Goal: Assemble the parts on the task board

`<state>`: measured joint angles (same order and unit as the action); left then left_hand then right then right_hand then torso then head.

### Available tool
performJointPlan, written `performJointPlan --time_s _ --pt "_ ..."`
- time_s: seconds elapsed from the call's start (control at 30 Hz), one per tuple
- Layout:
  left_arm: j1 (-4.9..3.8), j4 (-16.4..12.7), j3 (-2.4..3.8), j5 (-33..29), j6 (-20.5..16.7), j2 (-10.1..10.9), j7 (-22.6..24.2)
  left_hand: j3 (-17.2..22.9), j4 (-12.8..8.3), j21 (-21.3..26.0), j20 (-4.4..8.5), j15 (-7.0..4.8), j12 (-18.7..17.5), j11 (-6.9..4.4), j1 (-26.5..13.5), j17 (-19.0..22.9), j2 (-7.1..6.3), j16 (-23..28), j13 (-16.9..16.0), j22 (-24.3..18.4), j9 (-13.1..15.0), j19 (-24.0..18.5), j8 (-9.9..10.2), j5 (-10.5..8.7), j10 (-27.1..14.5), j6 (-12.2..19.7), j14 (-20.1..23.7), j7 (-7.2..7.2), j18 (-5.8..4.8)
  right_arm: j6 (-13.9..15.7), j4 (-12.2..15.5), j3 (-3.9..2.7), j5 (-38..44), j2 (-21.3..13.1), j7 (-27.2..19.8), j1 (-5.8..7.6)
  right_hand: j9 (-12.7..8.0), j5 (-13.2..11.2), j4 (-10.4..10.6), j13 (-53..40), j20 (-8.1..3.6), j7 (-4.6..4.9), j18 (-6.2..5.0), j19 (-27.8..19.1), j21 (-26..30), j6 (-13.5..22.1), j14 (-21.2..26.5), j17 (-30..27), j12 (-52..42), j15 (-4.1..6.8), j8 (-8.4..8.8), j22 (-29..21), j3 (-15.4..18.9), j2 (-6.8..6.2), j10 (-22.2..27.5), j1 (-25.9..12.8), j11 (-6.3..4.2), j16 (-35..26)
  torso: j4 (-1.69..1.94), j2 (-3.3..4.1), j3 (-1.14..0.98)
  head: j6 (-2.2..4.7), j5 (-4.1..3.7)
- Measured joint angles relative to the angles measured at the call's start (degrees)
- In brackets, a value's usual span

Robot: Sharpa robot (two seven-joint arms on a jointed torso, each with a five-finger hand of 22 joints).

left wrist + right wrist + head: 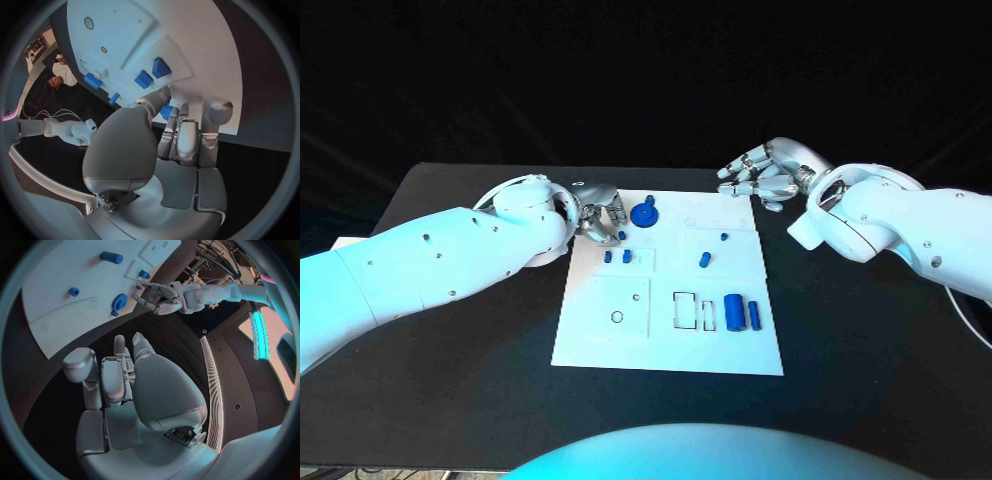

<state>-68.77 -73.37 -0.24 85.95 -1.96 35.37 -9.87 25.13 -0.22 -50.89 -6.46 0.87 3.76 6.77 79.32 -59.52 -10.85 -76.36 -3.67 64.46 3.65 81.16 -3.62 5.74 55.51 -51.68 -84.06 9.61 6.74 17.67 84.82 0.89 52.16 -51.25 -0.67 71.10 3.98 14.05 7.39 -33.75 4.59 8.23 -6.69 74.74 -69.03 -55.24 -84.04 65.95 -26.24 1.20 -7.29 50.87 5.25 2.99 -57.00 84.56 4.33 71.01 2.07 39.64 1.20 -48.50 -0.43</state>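
The task board [610, 345] is a white rectangular plate with shallow outlined recesses, lying flat mid-tabletop [862, 340], long axis running twelve to six. Blue parts [743, 313] lie on it: two cylinders at four o'clock, lengthwise twelve to six; a gear [645, 213] near twelve. The left hand [596, 222] rests at the board's ten o'clock edge, fingers curled; it holds nothing. The right hand [764, 172] hovers at one o'clock, fingers curled, empty. The tabletop is black, the room dark.

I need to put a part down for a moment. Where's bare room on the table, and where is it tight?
Bare table lies left of the board below the left arm, right of the board below the right arm, and along the front edge. It is tight at the board's far left corner, where the left hand sits by the gear, and round the cylinders.
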Motion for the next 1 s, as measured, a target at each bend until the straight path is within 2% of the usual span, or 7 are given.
performJointPlan --time_s 0.13,0.2,0.33,0.5,0.67,0.83,1.0 --pt "0.0 -0.4 0.06 -0.9 -2.3 1.6 0.4 -1.1 0.3 6.2 -0.14 0.39 1.1 0.07 1.0 5.0 0.97 2.8 -0.1 -4.1 0.2 -1.6 -0.1 0.0 -0.6 -0.3 1.5 0.25 0.9 -1.9 -0.6 -0.02 9.5 0.0 1.5 -0.25 0.0 -1.8 -1.3 7.8 0.22 -0.01 0.01 0.2 0.0 -1.3 0.1 -1.2 7.6 -0.5 0.0 -0.2 -2.2 -1.08 0.4 2.8 0.07 -1.0 -0.08 -0.1 0.04 0.23 -0.14" --pt "0.0 -1.1 0.16 -2.6 -3.7 3.0 1.0 -1.1 0.3 14.2 -0.19 0.42 2.1 0.07 1.9 12.2 1.29 7.3 -0.2 -9.2 0.3 -4.6 -0.7 0.0 -0.4 -1.8 4.7 0.53 2.73 -3.1 -0.4 -0.03 15.6 0.0 2.2 -0.57 0.0 -2.9 -1.6 10.7 0.41 -0.12 0.0 0.0 0.2 -3.0 0.1 -1.6 9.9 -0.5 0.01 -0.4 -2.9 -1.6 -0.9 3.3 -0.08 -1.5 -0.14 -0.16 0.05 0.35 -0.15" --pt "-0.05 -2.1 0.26 -10.4 -6.1 6.0 3.1 -0.8 0.1 21.3 -0.31 0.49 4.0 0.27 2.5 23.8 1.87 14.9 -0.2 -13.5 0.3 -8.1 -0.7 0.0 0.7 -3.3 10.4 1.04 3.1 -5.1 0.2 0.0 25.6 0.0 3.5 -1.2 -0.1 -3.5 -1.8 16.0 0.46 -0.39 0.01 -0.1 0.9 -3.9 0.1 -2.4 13.4 -0.5 1.19 -1.3 -4.8 -2.33 -2.8 4.1 -0.04 -2.3 -0.23 -0.32 0.07 0.75 -0.52" --pt "-0.05 -2.8 0.25 -26.0 -9.3 8.4 8.4 1.4 0.5 22.3 -0.13 0.32 6.2 0.26 3.5 28.1 3.72 17.8 -0.5 -14.1 0.7 -8.9 -2.4 0.0 3.3 -6.6 12.6 1.23 3.09 -6.3 0.3 0.01 34.1 0.4 4.7 -1.88 -0.1 -4.1 -1.7 20.2 0.54 -0.86 0.01 0.0 0.9 -4.6 0.1 -3.7 15.4 -0.5 2.13 -1.3 -6.5 -3.07 -4.5 3.8 -0.55 -3.4 -0.13 -0.52 0.11 1.12 -1.04" --pt "-0.04 -5.1 0.16 -48.8 -13.6 10.6 18.4 2.3 1.5 23.5 -0.21 0.38 7.8 -0.29 2.1 30.6 5.21 19.4 -0.5 -14.7 0.6 -10.0 -2.7 0.0 4.8 -7.5 14.7 0.93 3.09 -6.9 0.1 -0.01 41.3 1.6 5.9 -3.21 -0.1 -5.1 -1.7 23.2 0.43 -1.03 0.01 0.4 0.9 -4.7 0.1 -5.0 16.9 -0.5 2.89 -0.8 -7.9 -3.57 -4.5 3.6 -0.63 -4.0 -0.04 -0.63 0.21 1.63 -1.86" --pt "-0.01 -7.0 -0.11 -69.5 -14.9 12.1 25.3 0.9 3.6 24.4 -0.41 0.58 9.2 -0.42 -1.4 30.8 5.22 19.4 -0.6 -15.4 0.4 -10.2 -2.7 0.0 5.6 -7.5 14.9 0.93 3.08 -7.5 -0.5 0.0 45.5 2.9 7.0 -4.19 -0.1 -5.7 -1.9 25.2 0.43 -1.03 0.01 0.4 0.9 -4.7 0.1 -5.6 18.0 -0.49 3.13 -1.2 -8.6 -4.31 -3.8 3.0 -0.74 -4.5 -0.04 -0.63 0.22 2.08 -2.59" --pt "0.07 -8.1 -0.25 -82.6 -15.2 13.1 29.1 0.3 4.2 24.9 -0.41 0.58 10.0 -0.66 -2.0 30.9 5.1 19.4 -0.8 -15.9 0.3 -10.2 -2.7 0.0 5.9 -7.3 14.9 0.7 3.07 -8.2 -1.1 0.02 47.8 4.0 7.7 -4.89 -0.1 -5.7 -2.1 26.3 0.43 -1.04 0.01 0.4 1.1 -4.7 0.1 -5.9 18.3 -0.49 3.34 -1.7 -9.1 -4.75 -3.3 3.0 -0.37 -4.5 0.0 -0.62 0.21 2.31 -2.96"
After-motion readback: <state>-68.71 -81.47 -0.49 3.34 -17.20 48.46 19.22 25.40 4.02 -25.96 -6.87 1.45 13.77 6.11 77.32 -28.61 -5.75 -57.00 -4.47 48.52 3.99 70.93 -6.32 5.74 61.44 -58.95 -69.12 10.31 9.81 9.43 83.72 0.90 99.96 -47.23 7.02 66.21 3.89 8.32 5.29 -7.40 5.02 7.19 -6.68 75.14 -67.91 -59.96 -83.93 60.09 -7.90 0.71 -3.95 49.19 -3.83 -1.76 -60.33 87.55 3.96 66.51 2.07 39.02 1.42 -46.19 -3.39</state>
